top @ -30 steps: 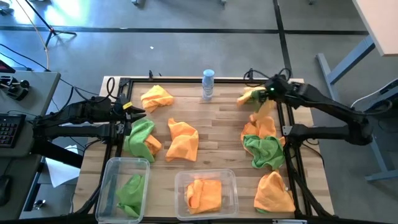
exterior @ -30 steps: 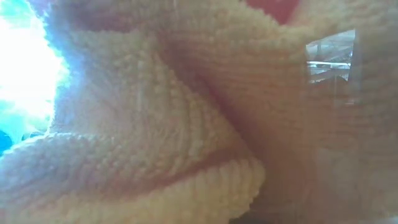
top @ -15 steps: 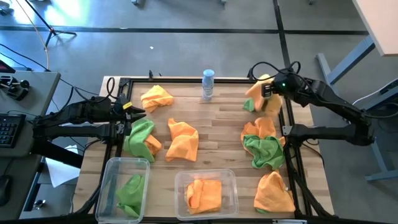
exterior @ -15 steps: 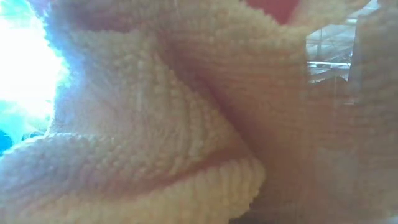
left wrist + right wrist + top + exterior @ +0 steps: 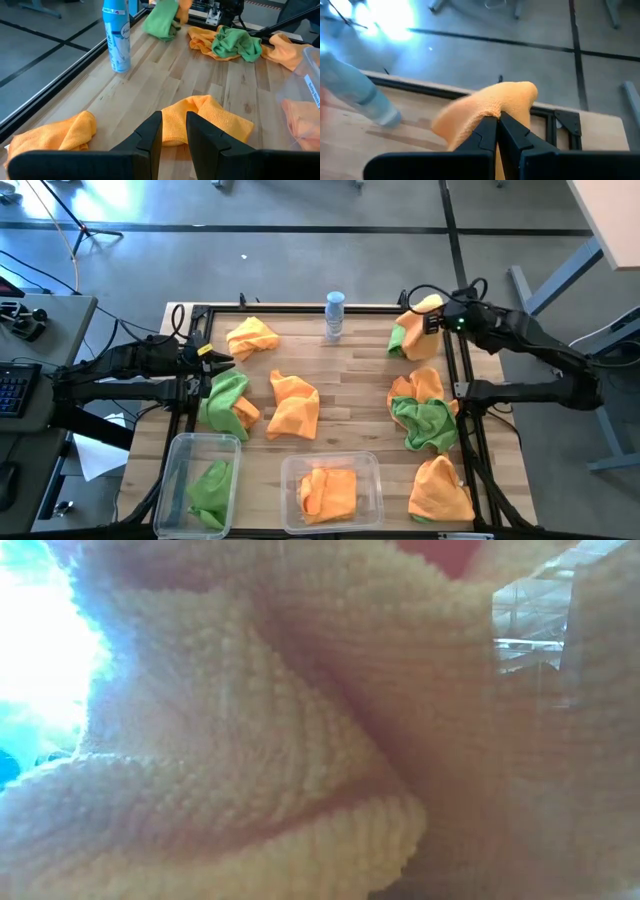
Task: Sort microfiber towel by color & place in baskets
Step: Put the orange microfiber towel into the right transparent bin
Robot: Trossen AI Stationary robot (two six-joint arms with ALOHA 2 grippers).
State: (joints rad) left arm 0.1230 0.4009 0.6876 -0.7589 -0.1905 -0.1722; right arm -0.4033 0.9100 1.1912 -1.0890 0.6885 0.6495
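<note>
The high view is evenly and brightly lit, with soft, short shadows under the cloths on the wooden table (image 5: 350,380); the picture is sharp across the frame. In the low view an orange towel (image 5: 260,740) fills nearly the whole frame, so close that its weave looks soft and washed pale, while strong white glare burns out the left edge. The left wrist view is clear on the table, and its own fingers (image 5: 150,135) are slightly soft. The right wrist view has a blown-out glare patch on the floor (image 5: 390,15), and a blurred spray bottle (image 5: 360,95).
</note>
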